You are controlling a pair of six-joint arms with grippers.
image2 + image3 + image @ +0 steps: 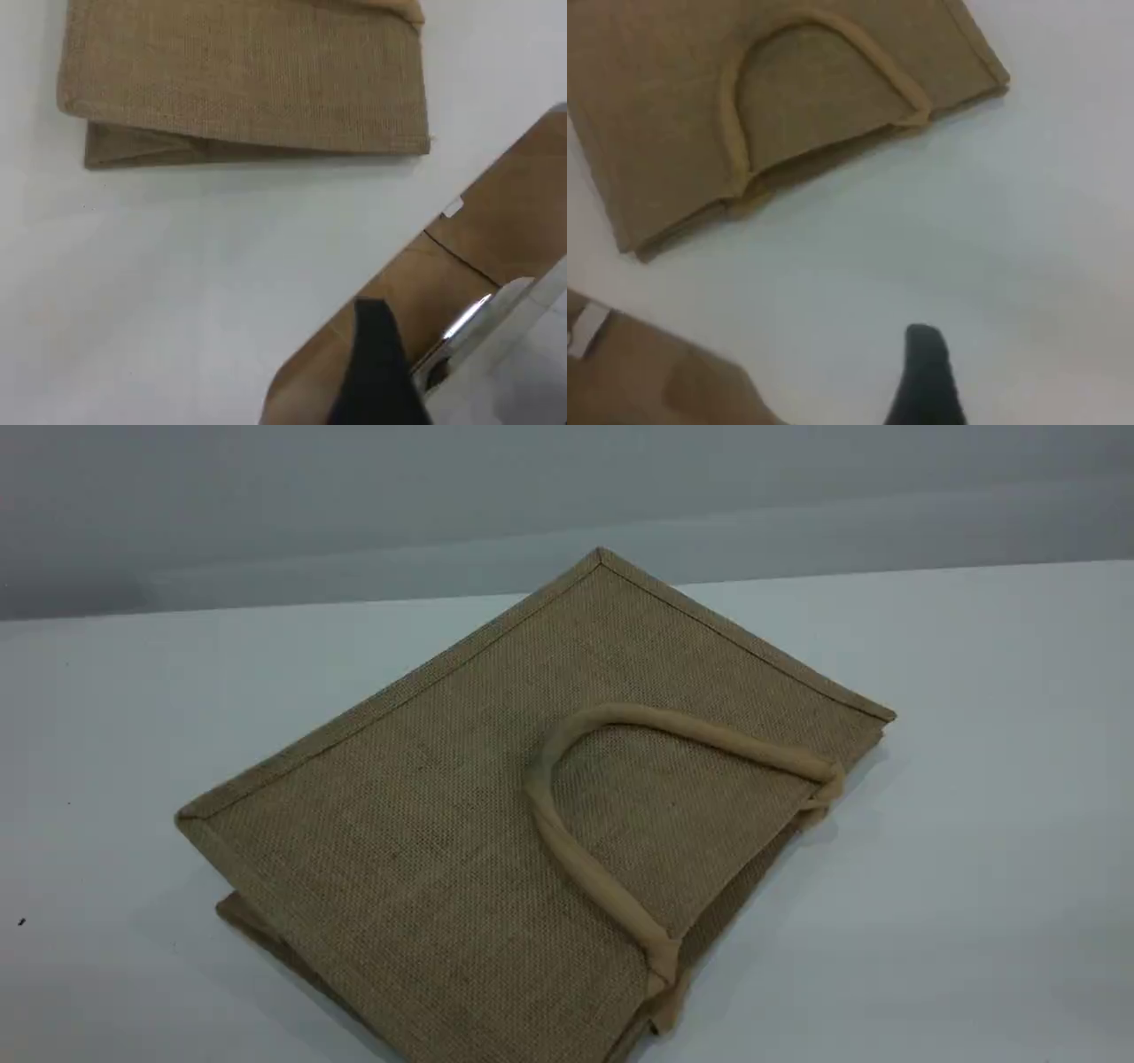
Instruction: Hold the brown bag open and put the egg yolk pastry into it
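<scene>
While no arm is seen in the scene view, the brown bag (496,815) is shown lying flat on the white bench (974,868), set at a slant, with one beige loop handle (567,850) folded back across its upper face. The egg yolk pastry is not seen in any view.

From the left wrist view, the left gripper (376,372) is held above the bench, well apart from the bag (248,80), whose folded edge is seen beyond it; a brown cardboard surface (496,239) is seen beside the dark fingertip.

From the right wrist view, the right gripper (926,376) is likewise held over bare bench, short of the bag's mouth edge and handle (735,115). Both sets of jaws are spread wide, with nothing held.
</scene>
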